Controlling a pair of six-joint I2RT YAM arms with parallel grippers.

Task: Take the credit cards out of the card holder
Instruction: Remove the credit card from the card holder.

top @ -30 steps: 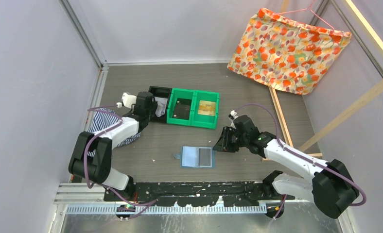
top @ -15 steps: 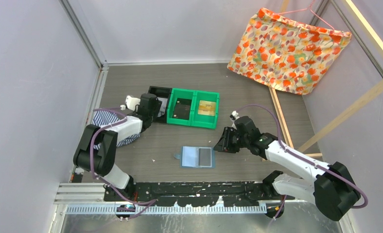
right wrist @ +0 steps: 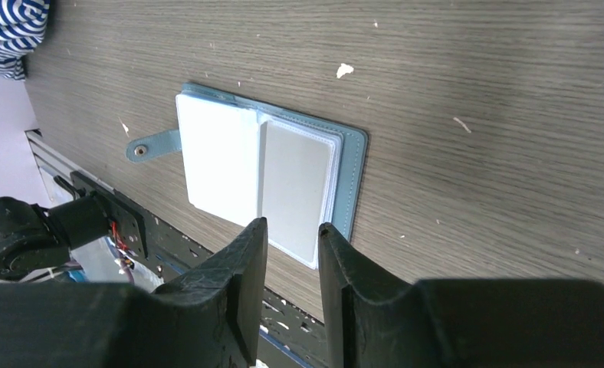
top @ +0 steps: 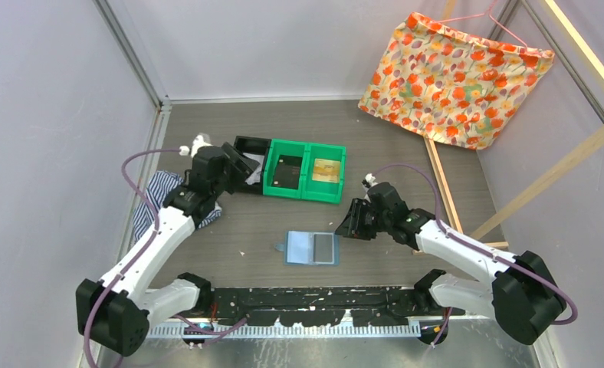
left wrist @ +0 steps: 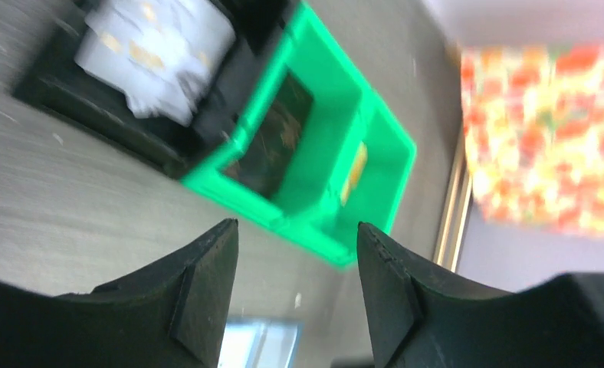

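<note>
— On the desk (top: 230,222), between your two arms and near its front edge, the card holder (top: 311,248) lay open and flat, teal cover down, pale blue inside facing up.

— Yes. Its small closing tab (right wrist: 149,146) stuck out from the left half. A greyish card (right wrist: 299,184) sat in the clear sleeve of the right half. The left half looked pale and blank, and I could not tell whether it held a card.

— Your right tool (right wrist: 293,226) hung just beside the holder's right edge. Its fingers stood only a narrow gap apart, with nothing between them. I could not tell whether they touched the holder.

— Your left tool (left wrist: 297,230) was well apart from the holder, at the far left beside a black tray (top: 251,157). Its fingers were spread wide and it gripped nothing.

— Something whitish with small orange marks (left wrist: 157,50) lay in that tray, too blurred to name.

— Two joined green bins (top: 305,170) stood against the tray's right side. The left bin held something dark, the right one something yellowish.

— A blue-and-white striped cloth (top: 155,195) lay at the desk's left edge, partly under your left arm. A floral cloth (top: 452,77) hung at the far right corner.
</note>
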